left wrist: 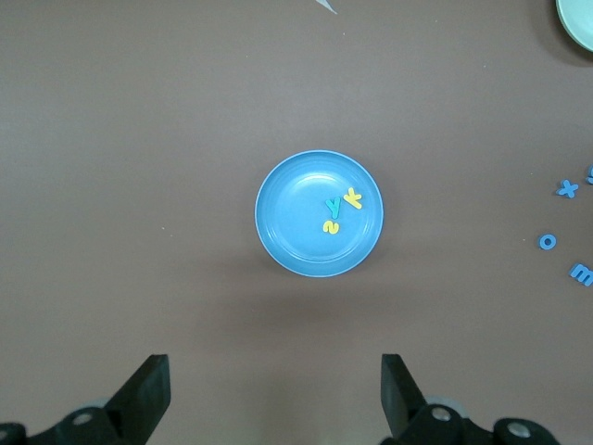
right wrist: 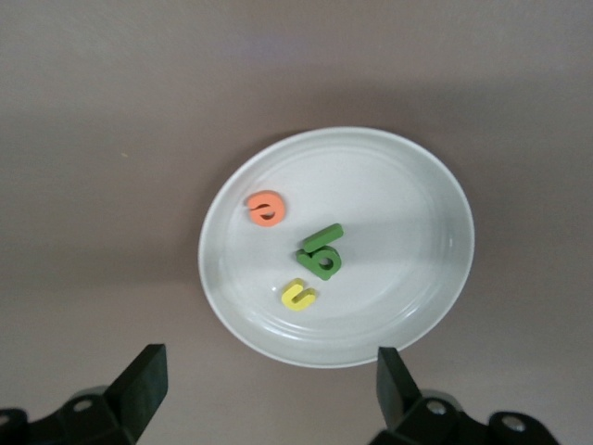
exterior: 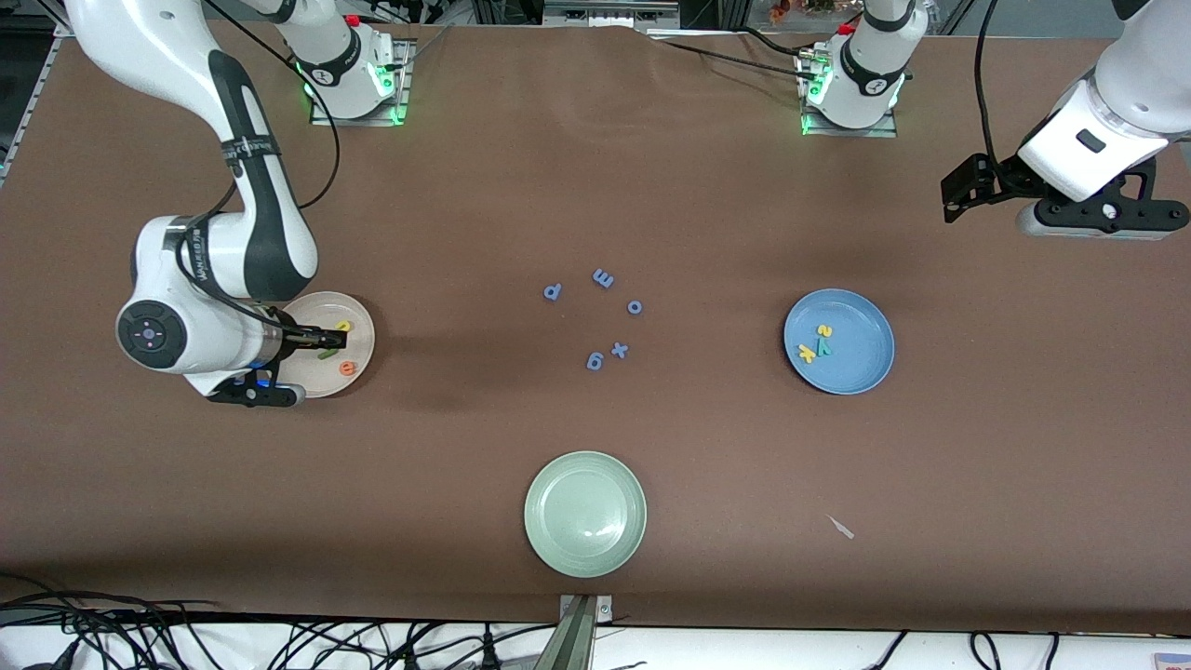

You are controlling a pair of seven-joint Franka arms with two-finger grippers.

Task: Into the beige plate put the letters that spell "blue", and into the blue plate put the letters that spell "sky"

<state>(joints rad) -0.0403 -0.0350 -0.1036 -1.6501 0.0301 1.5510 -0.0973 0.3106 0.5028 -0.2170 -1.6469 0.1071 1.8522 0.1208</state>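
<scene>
Below open right gripper (right wrist: 264, 394), letters (right wrist: 320, 255) in beige plate (right wrist: 417, 185)

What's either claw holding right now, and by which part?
Nothing. The right claw hangs open over the beige plate, where the b, l, u and e lie loose. The left claw is open and empty, up above the table.

A matt brown covering is seen over the table (exterior: 707, 214), smooth and cloth-like. The beige plate (right wrist: 422, 199), the blue plate (left wrist: 283, 209) and the pale green plate (exterior: 558, 549) are finished in a smooth, faintly glossy glaze. The small letters (right wrist: 322, 252) look matt and foam-like. The arm shells (exterior: 270, 233) are glossy white plastic.
</scene>
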